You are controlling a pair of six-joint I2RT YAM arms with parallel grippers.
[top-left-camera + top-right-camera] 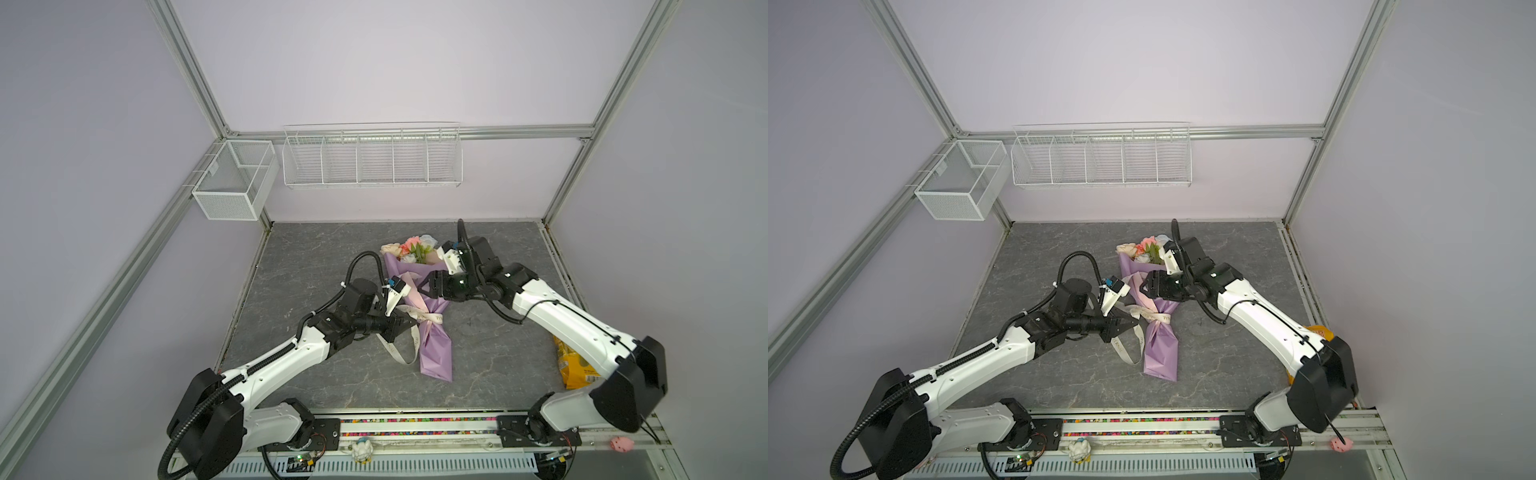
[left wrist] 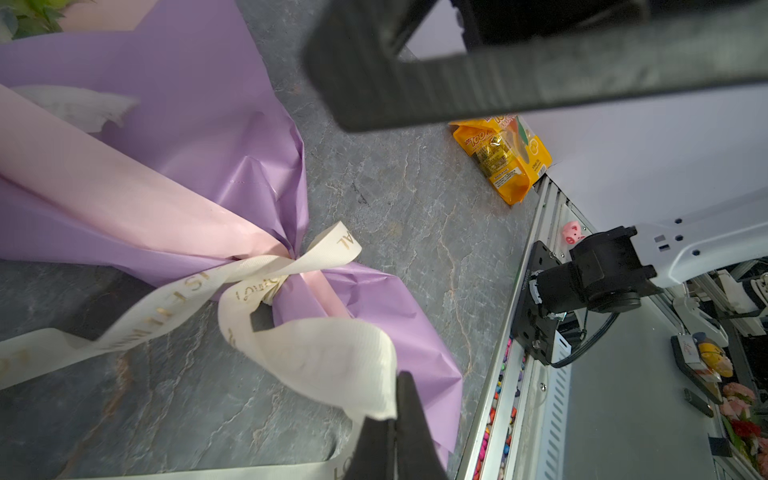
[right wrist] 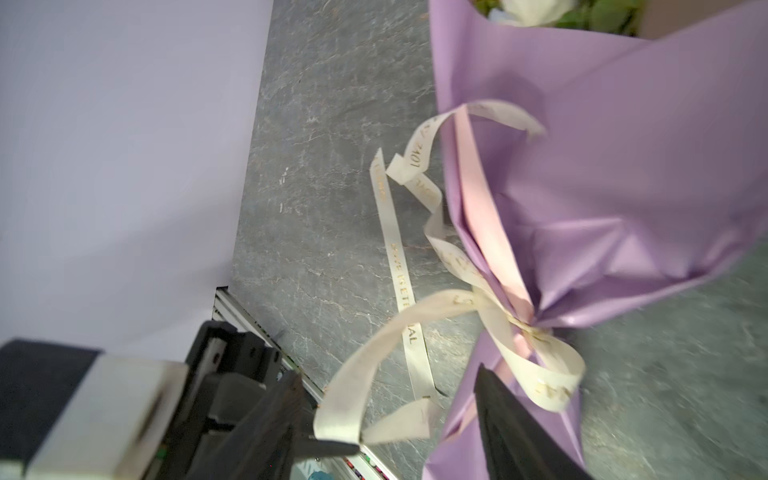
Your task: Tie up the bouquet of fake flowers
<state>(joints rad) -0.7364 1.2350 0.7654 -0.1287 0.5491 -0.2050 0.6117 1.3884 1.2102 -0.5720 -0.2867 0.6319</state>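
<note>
bouquet [image 1: 436,353]: cream, pink, coral, pale-blue roses in lilac-and-pink paper | pose: lying flat | state: waist cinched by cream ribbon [image 2: 266,270] | place: waist just beside my left pincer [image 1: 409,323]; upper wrap under my right pincer [image 1: 424,286], blooms beyond it

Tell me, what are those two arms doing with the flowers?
A wrapped bouquet lies on the table with a cream ribbon already knotted round its narrow waist. The left gripper is shut on a loop of that ribbon. The right gripper hangs open over the paper, holding nothing.
</note>
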